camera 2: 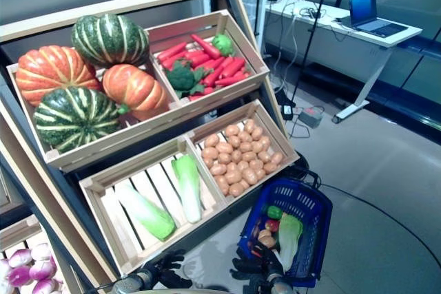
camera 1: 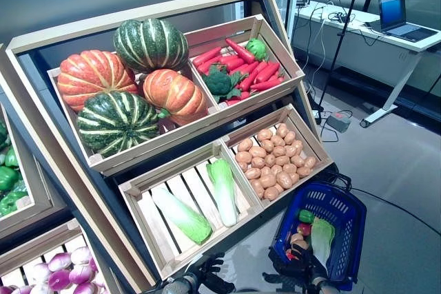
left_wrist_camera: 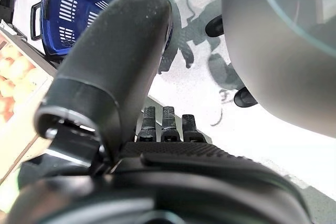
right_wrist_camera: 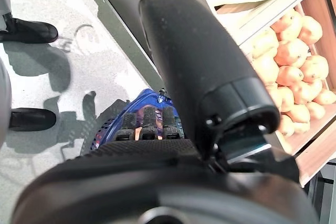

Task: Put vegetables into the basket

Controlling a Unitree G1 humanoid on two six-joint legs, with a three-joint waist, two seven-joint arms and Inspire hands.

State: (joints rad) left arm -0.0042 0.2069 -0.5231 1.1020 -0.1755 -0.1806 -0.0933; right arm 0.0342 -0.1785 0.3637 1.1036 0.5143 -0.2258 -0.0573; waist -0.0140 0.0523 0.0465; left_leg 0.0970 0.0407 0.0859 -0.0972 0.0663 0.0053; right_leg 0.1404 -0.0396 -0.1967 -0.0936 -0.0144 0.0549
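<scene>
Your blue basket [camera 1: 342, 217] sits on floor, right of shelf, holding cabbage [camera 1: 320, 237], green pepper [camera 1: 306, 215] and small items. Your right hand [camera 1: 308, 264] hovers at basket's near rim, fingers straight, empty. Your left hand [camera 1: 210, 273] idle near shelf front, fingers relaxed, empty. Two cabbages [camera 1: 222, 189] remain in crate.

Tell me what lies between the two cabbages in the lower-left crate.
Nothing: in the left eye view only bare wooden slats of the crate show between the two cabbages; they lie apart, not touching.
</scene>
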